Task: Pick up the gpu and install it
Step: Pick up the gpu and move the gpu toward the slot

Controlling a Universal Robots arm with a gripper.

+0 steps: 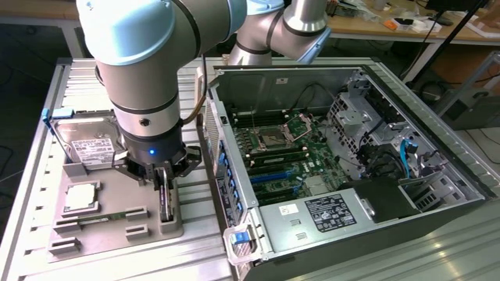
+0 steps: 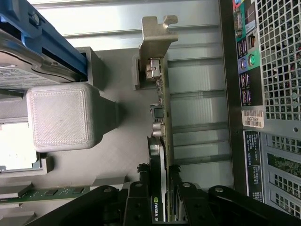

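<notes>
The pincer hangs straight down from the arm over the grey tray and is clamped on the gpu. In the wrist view its black fingers lie against both faces of the card, one on each side, well apart from the bracket end. The gpu stands on its long edge in a slot of the tray, at the side nearest the computer. Its pale metal bracket rises at the far end of the card from the fingers.

The open computer case lies on its side on the slatted metal table, with the motherboard facing up. It takes up the exterior view's right. Its perforated rear panel runs just beside the gpu.

The grey tray sits on the table to the exterior view's left of the case. In it, away from the gpu, a silver hard drive with a white label leans in its holder. Nearer the camera a square processor lies flat in its pocket. Below that, a narrow green memory stick rests in its own slot.
</notes>
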